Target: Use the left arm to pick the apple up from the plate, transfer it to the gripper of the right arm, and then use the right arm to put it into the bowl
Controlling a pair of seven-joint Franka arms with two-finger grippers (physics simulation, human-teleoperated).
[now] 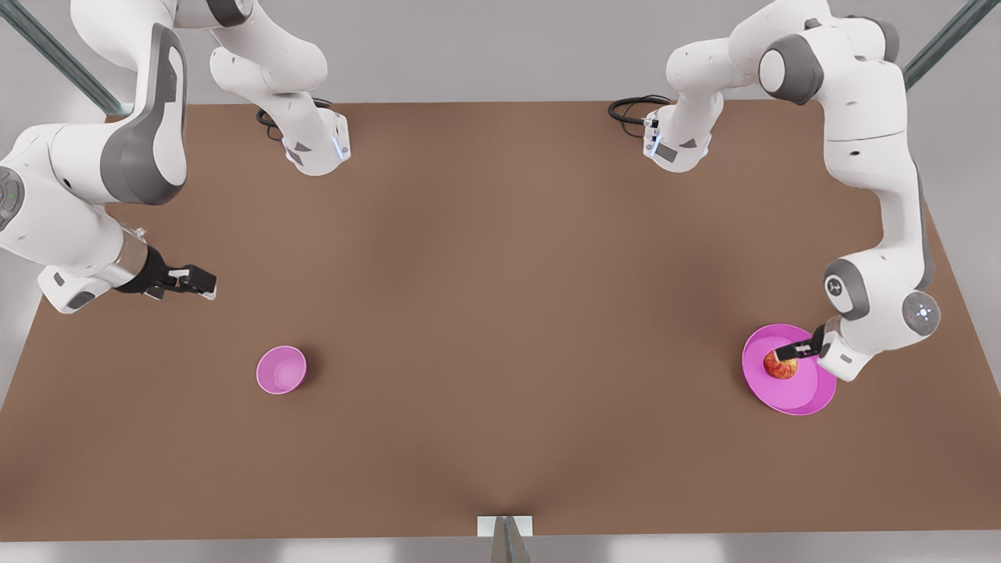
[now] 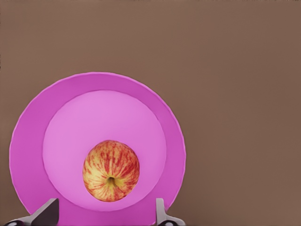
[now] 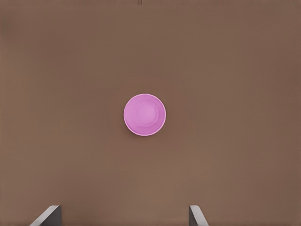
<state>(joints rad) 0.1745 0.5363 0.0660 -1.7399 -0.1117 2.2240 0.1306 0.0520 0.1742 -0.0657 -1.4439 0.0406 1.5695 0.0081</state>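
Fingers [image 2: 47,213] of the left gripper [image 1: 796,349] stand wide apart, 1 on each side of the apple [image 1: 780,365] but not touching it; from the left wrist camera their 2 grey tips show at the frame's edge with the apple [image 2: 111,171] between and beyond them. That apple, red with yellow streaks, sits stem-dimple up on the plate [image 1: 813,395], inside the paler inner floor and off-centre toward the gripper's side, as the plate [image 2: 28,141] looks from the wrist. In the front view the plate lies on the brown tabletop [image 1: 500,313] toward the front view's right, and the left arm bends down over it so that the gripper hangs just above the fruit. Well apart from all this, toward the front view's left, the bowl [image 1: 281,370] stands upright on the tabletop with nothing in it. The right gripper [image 1: 191,280] waits up beyond the bowl, near the tabletop's left edge in the front view, pointing toward the middle. From its wrist camera the right gripper's fingers [image 3: 49,215] are also spread wide, and the bowl [image 3: 145,115] sits small and round far below them. Behind, 2 white arm bases stand on the tabletop's far edge with black cables [image 1: 635,107] coiled beside them.
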